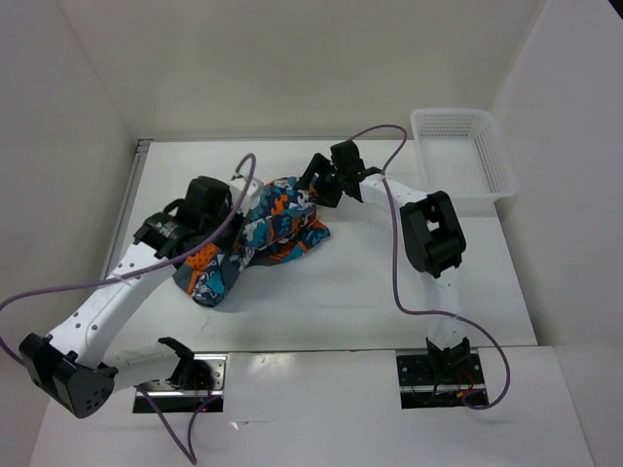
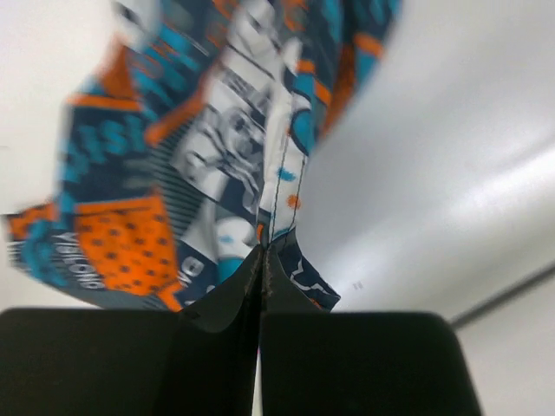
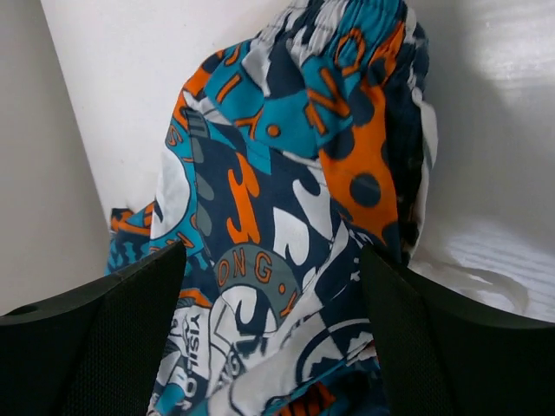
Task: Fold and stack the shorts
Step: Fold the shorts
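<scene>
My left claw pinches a seam of the shorts; my right claw gapes around them. I judge I'm unfurling; flattening comes next.

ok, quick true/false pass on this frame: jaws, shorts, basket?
1. The left gripper has its jaws shut on the shorts. True.
2. The right gripper has its jaws shut. False: they stand open, with printed fabric between them.
3. The shorts lie in the basket. False: they sit on the table, apart from the basket.
4. The shorts are folded flat. False: they are bunched in a heap.
5. In the top view the basket stands at the table's far right corner. True.
</scene>
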